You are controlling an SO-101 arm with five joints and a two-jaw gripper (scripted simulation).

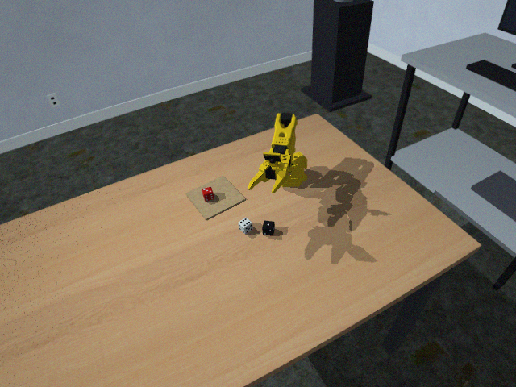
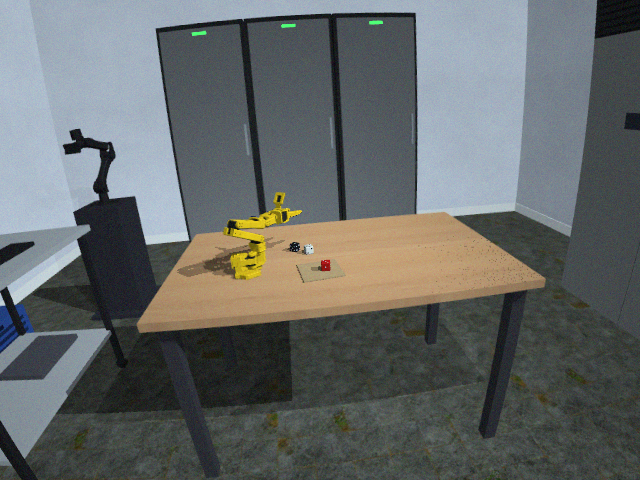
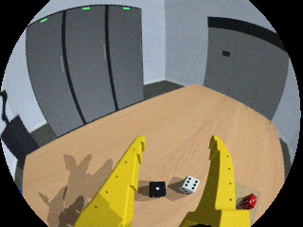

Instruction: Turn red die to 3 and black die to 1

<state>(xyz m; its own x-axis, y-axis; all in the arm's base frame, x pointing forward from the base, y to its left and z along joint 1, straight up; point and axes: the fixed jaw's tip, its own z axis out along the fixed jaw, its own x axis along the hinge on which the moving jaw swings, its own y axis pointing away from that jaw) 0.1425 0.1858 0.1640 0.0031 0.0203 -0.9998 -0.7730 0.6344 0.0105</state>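
The wooden surface (image 2: 413, 268) stands on dark legs over a mottled dark floor (image 2: 361, 413). Behind it, three tall grey cabinets (image 2: 294, 118) line the pale wall, each with a green light at its top. A dark pedestal (image 2: 111, 248) beside the surface carries a small black camera arm (image 2: 98, 160). A grey shelf unit (image 1: 458, 158) nearby bears a black keyboard (image 1: 493, 73) above and a dark flat pad (image 1: 497, 191) below. A wall socket (image 1: 52, 98) sits low on the wall.

This looks like a lab or server room: three tall grey cabinets (image 2: 294, 118) with green lights stand beyond the gripper (image 2: 294, 211), and a desk (image 1: 458, 58) with a keyboard (image 1: 492, 72) sits behind it.
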